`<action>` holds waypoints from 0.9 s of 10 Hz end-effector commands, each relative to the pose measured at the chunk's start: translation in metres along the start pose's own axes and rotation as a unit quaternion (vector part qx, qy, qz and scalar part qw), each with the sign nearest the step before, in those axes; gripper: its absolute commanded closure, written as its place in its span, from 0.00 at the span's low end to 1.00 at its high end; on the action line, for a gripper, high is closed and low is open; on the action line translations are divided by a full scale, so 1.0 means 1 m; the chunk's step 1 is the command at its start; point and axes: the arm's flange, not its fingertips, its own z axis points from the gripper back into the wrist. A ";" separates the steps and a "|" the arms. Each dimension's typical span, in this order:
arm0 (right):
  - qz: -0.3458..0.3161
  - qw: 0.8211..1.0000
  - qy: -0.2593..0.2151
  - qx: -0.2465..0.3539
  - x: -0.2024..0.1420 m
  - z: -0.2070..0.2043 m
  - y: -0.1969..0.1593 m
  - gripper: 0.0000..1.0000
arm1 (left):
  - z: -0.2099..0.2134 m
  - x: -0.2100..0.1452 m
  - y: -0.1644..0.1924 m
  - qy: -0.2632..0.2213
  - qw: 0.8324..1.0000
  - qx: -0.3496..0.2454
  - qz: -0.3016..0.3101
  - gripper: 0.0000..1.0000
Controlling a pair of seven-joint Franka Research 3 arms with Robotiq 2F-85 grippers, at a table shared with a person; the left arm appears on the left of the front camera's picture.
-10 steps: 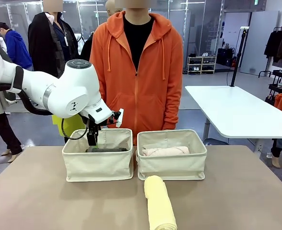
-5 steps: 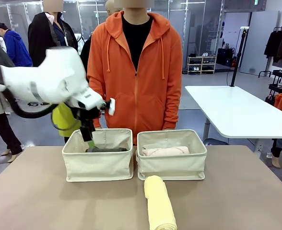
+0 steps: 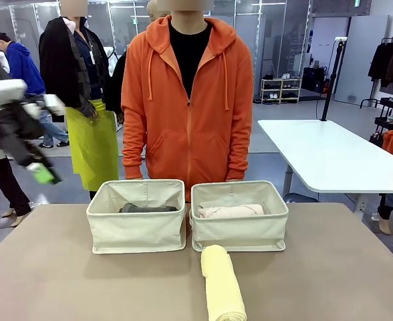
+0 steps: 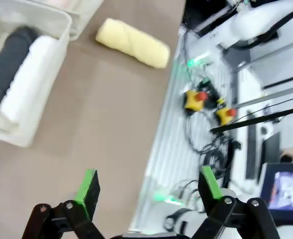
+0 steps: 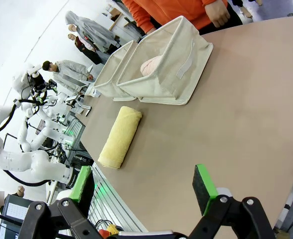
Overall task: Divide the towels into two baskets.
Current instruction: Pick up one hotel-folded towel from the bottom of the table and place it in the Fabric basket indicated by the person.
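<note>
Left gripper (image 4: 149,183) gapes empty, well apart from the pale yellow towel (image 4: 132,43) ahead.

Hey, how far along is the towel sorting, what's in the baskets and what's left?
Done: the dark grey towel and white towel lie in the left basket, the pink-beige towel in the right basket. In hand: nothing; the left gripper and right gripper are open and empty. Left: the yellow towel, lying on the table before the right basket, probably bound for it.
</note>
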 end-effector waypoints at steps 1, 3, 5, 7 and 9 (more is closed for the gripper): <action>0.004 1.000 -0.008 -0.002 0.000 -0.002 0.002 0.00 | 0.034 -0.054 0.000 -0.105 0.989 -0.011 0.108 0.00; 0.004 1.000 -0.008 -0.002 0.000 -0.002 0.002 0.00 | 0.069 -0.133 -0.007 -0.213 0.953 0.022 0.214 0.00; 0.004 1.000 -0.008 -0.002 0.000 -0.002 0.002 0.00 | 0.089 -0.213 -0.019 -0.313 0.898 0.051 0.305 0.00; 0.004 1.000 -0.008 -0.002 0.000 -0.002 0.002 0.00 | 0.087 -0.271 -0.031 -0.371 0.868 0.050 0.326 0.00; 0.004 1.000 -0.008 -0.002 0.000 -0.002 0.002 0.00 | 0.084 -0.275 -0.025 -0.352 0.881 0.076 0.308 0.00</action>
